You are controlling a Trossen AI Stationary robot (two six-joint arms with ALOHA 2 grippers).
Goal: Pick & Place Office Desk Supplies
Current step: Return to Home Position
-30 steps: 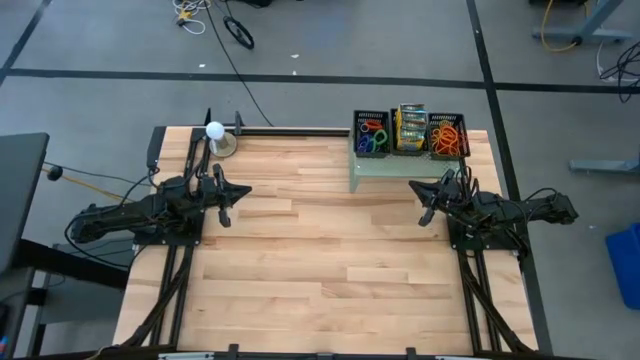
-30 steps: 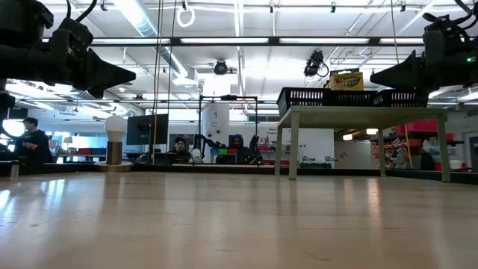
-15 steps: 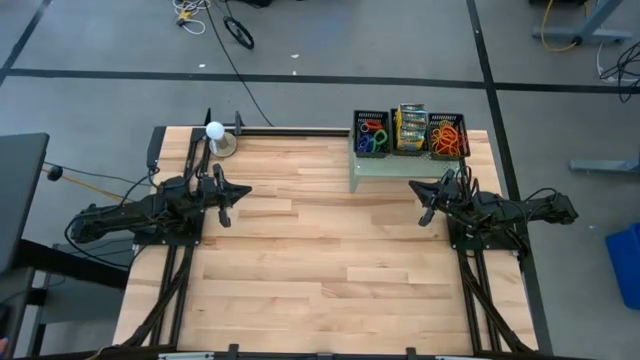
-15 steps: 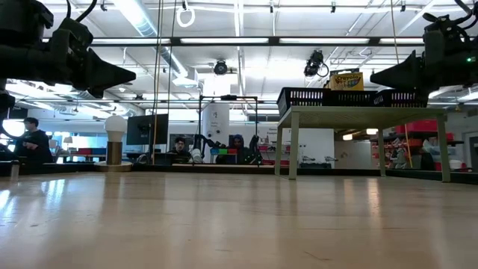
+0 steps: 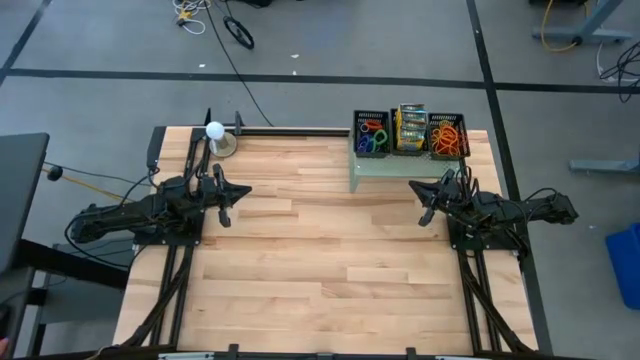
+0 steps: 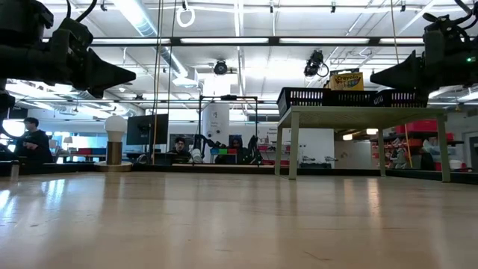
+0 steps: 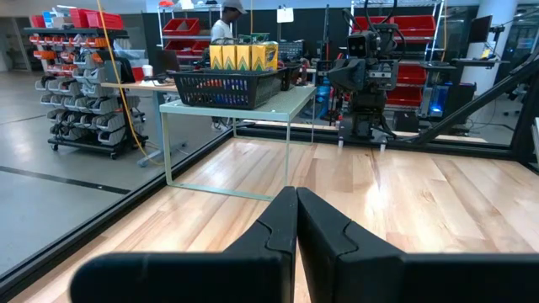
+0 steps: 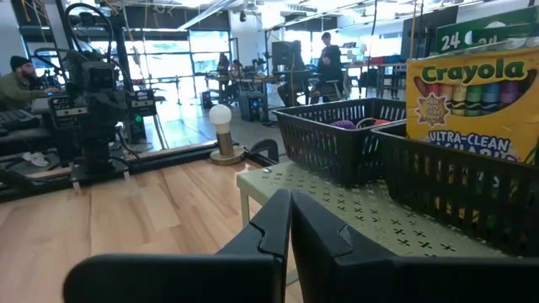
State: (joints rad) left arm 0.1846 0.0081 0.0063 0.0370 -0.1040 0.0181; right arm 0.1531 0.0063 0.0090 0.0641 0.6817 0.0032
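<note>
The office desk supplies sit in three black baskets on a pale green stand (image 5: 385,170) at the table's far right. The baskets hold coloured rings (image 5: 370,135), yellow-and-green crayon boxes (image 5: 410,128) and orange rubber bands (image 5: 448,137). In the right wrist view a crayon box (image 8: 476,101) stands upright in its basket. My left gripper (image 5: 245,190) hovers shut over the table's left side, pointing level toward the right. My right gripper (image 5: 413,186) hovers shut just near of the stand, pointing left. Nothing is between either pair of fingers (image 7: 296,192) (image 8: 290,195).
A white ball on a round base (image 5: 214,130) stands at the far left corner. The stand's thin legs (image 6: 293,142) rest on the wooden table (image 5: 320,260). People sit in the room beyond the table's far edge.
</note>
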